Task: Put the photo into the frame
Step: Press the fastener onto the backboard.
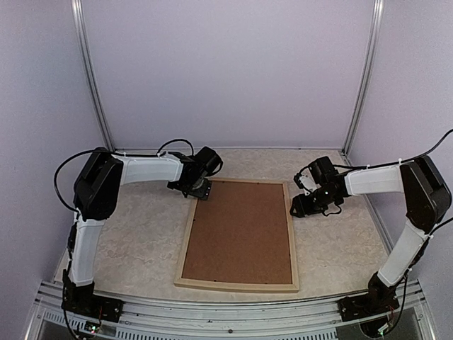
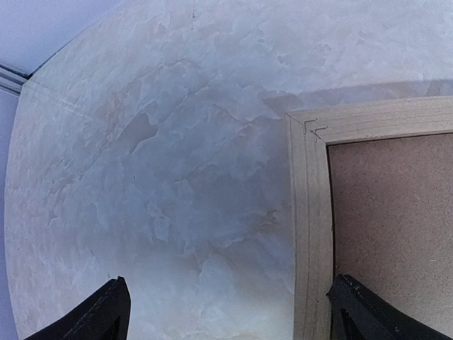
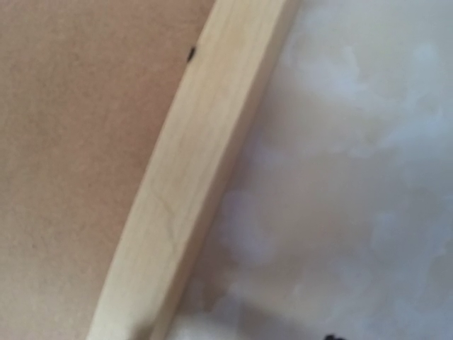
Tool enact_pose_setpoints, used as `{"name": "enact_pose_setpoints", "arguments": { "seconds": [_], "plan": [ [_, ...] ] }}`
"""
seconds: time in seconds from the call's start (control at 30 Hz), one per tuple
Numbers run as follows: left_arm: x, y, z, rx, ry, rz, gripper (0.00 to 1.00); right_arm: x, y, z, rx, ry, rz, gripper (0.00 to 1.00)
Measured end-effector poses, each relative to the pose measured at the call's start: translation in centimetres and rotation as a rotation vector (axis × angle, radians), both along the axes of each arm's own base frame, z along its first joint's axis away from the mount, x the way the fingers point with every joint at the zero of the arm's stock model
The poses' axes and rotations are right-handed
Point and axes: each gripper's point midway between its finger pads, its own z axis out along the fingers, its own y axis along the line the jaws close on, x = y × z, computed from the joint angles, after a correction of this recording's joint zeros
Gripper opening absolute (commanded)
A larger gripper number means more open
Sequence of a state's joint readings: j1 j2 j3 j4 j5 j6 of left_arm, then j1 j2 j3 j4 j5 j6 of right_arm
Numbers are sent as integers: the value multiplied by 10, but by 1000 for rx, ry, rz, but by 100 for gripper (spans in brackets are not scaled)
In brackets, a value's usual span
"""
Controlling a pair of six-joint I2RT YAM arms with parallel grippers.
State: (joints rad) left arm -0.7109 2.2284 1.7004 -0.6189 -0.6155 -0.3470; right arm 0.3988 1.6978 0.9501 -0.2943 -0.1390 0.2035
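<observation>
The frame point(image 1: 237, 285) of pale wood lies flat mid-table, filled by a brown backing board point(image 1: 241, 230). The photo is not in view. My left gripper point(image 1: 199, 190) hovers at the frame's far left corner. In the left wrist view it point(image 2: 233, 315) is open wide, with the frame's side rail point(image 2: 311, 212) between its fingertips point(image 2: 106, 312) and the board point(image 2: 396, 212) under the right one. My right gripper point(image 1: 297, 205) sits just outside the frame's right rail point(image 3: 191, 177). Its fingers barely show in the right wrist view.
The marbled tabletop point(image 1: 134, 234) is enclosed by pale walls, with aluminium posts point(image 1: 92, 78) in the back corners. A metal rail point(image 1: 226, 315) runs along the near edge between the arm bases.
</observation>
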Motion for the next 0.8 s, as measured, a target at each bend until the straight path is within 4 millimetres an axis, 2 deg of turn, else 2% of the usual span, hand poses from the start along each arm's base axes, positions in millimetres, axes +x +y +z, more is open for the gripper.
{"name": "enact_pose_setpoints", "arguments": {
  "seconds": [0.17,0.37,0.47,0.63,0.8],
  "plan": [
    [-2,-6,3,78,-45,7,99,0,0,0,-1,0,-1,58],
    [-19,-43,1,54,-67,-61,99,0,0,0,0,0,-3,58],
    [-26,-47,2,46,-71,-83,99,0,0,0,2,2,-10,58],
    [-39,-35,4,-3,-23,-98,99,5,-5,4,-12,0,-55,57],
    [-41,-3,19,-169,28,-71,98,27,-7,29,-30,-54,-114,55]
  ]
}}
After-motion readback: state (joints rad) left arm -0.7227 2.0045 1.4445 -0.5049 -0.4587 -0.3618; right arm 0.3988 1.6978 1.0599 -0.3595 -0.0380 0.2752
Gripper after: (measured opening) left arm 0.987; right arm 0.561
